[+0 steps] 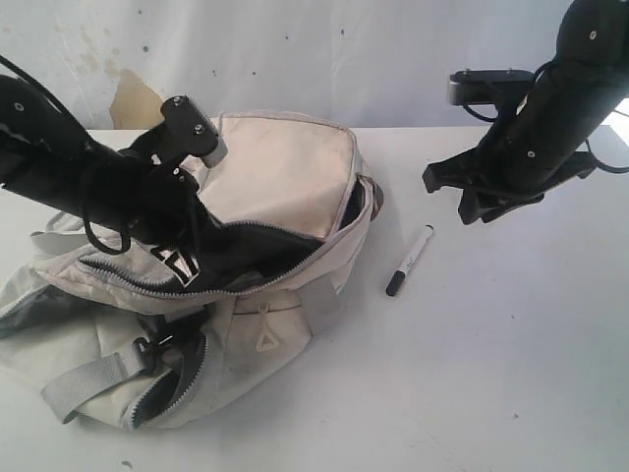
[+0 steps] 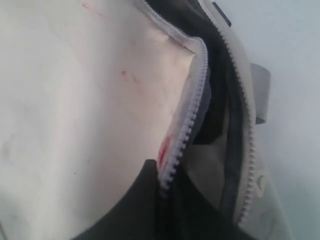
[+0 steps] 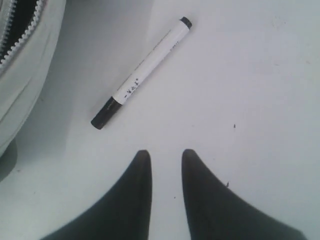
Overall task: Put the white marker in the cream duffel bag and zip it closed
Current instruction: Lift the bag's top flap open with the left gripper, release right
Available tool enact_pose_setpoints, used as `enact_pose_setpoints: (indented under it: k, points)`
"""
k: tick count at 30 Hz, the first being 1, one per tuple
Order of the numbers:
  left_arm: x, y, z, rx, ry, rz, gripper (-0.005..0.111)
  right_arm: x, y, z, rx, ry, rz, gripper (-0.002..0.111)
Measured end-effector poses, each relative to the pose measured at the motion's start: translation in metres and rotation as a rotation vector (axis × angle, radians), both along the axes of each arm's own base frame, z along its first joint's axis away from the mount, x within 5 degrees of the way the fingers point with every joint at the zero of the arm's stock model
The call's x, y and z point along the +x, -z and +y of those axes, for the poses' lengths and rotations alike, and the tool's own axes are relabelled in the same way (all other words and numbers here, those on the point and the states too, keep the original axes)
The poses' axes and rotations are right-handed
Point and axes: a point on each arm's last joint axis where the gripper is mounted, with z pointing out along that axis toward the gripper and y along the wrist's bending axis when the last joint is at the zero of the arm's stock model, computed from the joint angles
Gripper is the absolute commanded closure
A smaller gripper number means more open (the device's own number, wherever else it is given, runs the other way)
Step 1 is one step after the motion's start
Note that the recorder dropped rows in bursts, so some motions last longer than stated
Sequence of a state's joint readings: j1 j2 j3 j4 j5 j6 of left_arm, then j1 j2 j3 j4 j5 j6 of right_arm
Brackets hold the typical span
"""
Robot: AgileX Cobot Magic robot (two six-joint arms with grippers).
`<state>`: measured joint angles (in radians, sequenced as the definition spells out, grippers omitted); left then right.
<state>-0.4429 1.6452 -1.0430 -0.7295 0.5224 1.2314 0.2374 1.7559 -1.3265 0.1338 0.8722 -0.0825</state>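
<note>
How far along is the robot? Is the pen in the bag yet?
Not yet. Done: the cream duffel bag has its zipper open. In hand: the left arm is at the opening, and the right gripper hovers near the white marker, jaws apart and empty. Left: pick the marker up off the table, drop it in, zip the bag shut.

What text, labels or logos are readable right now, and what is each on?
Dark print on the white marker barrel: too small and blurred to read.
At the cream duffel bag opening, white block marks on black: partly hidden, unreadable.
No other text shows.
</note>
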Motion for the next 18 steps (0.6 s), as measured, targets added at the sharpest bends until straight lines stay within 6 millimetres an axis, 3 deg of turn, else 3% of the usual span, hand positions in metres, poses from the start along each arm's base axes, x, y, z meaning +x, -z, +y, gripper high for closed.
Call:
enact_pose_setpoints:
  k: [9, 18]
  points:
    - [0.017, -0.036, -0.006, -0.056, -0.031, -0.132, 0.106, 0.011, 0.022, 0.005, 0.055, 0.099, 0.034, 0.088]
    - [0.035, -0.057, 0.001, -0.184, -0.274, -0.208, 0.106, 0.019, 0.036, 0.008, 0.082, 0.121, 0.029, 0.088]
